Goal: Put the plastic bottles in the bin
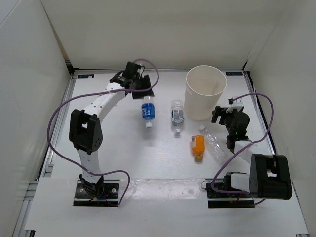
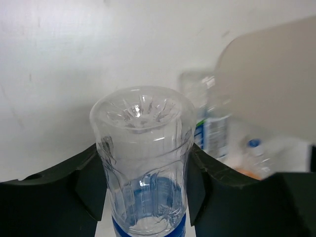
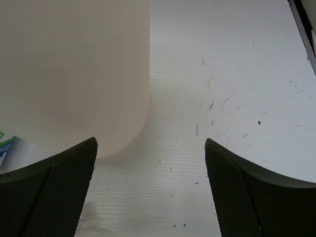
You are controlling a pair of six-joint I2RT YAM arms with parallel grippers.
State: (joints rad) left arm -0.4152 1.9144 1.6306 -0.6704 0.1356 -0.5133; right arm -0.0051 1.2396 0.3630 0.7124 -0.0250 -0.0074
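Observation:
My left gripper is shut on the base end of the clear bottle with the blue label, cap pointing toward the arm bases. In the left wrist view the gripper has its jaws pressed on both sides of this bottle. The bottle with the bluish-grey label lies left of the off-white bin. The short orange bottle and the plain clear bottle lie in front of the bin. My right gripper is open and empty beside the bin's right side; it also shows in the right wrist view.
White walls enclose the table on three sides. The bin's wall fills the upper left of the right wrist view, just beyond my right gripper's fingertip on the left of the picture. In the left wrist view the bin is a blur at the upper right.

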